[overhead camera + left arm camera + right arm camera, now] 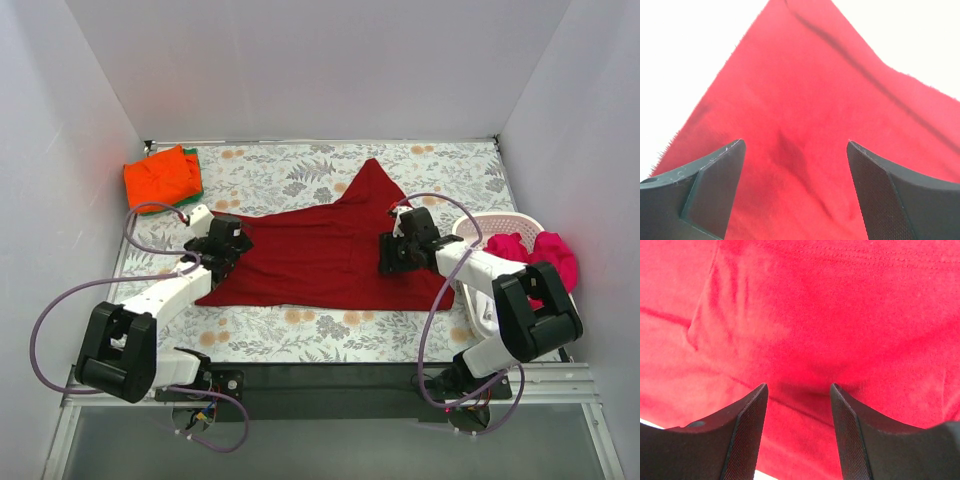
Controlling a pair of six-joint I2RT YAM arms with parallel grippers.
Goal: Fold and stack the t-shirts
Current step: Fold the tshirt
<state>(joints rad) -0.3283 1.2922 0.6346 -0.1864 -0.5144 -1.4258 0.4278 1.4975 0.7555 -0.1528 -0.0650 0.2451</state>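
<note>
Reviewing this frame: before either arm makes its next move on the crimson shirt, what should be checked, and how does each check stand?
1. The left tool is open over the crimson t-shirt: ok.
2. The right tool is open over the same shirt: ok.
3. Either tool already touches the cloth: cannot tell.
4. The shirt lies flat: not ok; creases show and one corner peaks toward the far side.
5. The orange t-shirt sits folded at the far left, apart from the crimson one: ok.
6. The basket is clear of the right arm: cannot tell; they overlap in the top view.
</note>
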